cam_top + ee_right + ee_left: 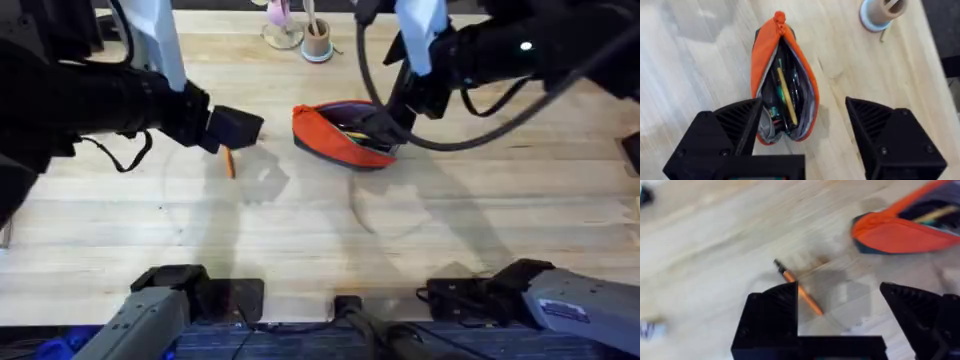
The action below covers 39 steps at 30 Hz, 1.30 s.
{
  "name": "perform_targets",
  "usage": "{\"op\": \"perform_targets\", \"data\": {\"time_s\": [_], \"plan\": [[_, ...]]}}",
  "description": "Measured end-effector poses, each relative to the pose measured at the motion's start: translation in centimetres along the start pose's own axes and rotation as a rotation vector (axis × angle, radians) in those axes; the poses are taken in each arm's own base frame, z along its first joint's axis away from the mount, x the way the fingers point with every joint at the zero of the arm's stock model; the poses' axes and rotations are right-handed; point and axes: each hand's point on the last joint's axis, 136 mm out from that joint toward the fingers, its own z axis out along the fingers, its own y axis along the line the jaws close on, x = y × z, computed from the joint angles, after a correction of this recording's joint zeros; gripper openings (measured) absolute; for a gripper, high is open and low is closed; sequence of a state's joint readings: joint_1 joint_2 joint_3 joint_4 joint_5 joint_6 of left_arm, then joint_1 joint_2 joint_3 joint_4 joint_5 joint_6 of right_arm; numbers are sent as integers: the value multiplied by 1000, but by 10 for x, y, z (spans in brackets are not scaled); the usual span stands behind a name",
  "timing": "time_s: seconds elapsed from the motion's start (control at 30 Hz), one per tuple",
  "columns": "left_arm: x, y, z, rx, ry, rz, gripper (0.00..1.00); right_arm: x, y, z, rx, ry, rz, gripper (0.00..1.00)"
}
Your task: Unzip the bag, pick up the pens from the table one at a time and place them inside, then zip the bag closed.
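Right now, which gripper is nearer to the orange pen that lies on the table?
The left. The left gripper is open well above the pen, beside the bag. The right gripper is open at the bag, farther from the pen.

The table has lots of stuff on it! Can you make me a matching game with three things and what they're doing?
Things:
1. bag
2. orange pen
3. round cup

States:
A. lying flat on the bare table, well below the open left gripper
B. standing at the far edge with pale sticks in it
C. unzipped, with pens inside, under the open right gripper

Pairs: 1-C, 2-A, 3-B
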<state>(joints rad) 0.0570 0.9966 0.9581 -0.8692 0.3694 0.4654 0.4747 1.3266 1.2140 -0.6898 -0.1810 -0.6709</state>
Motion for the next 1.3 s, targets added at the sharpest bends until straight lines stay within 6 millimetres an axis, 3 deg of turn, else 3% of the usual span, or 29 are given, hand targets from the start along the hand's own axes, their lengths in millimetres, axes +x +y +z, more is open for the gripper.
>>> {"op": "perform_targets", "data": {"time_s": [0.23, 0.5, 0.63, 0.67, 0.93, 1.3], "plan": [[13, 29, -3, -178, 55, -259, 994, -10, -1, -22, 37, -54, 110, 997], [16, 44, 2, -246, 69, -350, 992, -14, -1, -37, 52, -91, 277, 997], [23, 46, 12, -241, 116, -373, 994, -17, -1, -44, 60, -111, 309, 997], [34, 50, 34, -219, 190, -396, 993, -18, -1, -46, 59, -117, 328, 997], [62, 54, 75, -181, 338, -464, 993, -18, -1, -46, 59, -117, 332, 998], [94, 54, 102, -201, 468, -637, 993, -18, -1, -46, 59, -117, 332, 995]]}}
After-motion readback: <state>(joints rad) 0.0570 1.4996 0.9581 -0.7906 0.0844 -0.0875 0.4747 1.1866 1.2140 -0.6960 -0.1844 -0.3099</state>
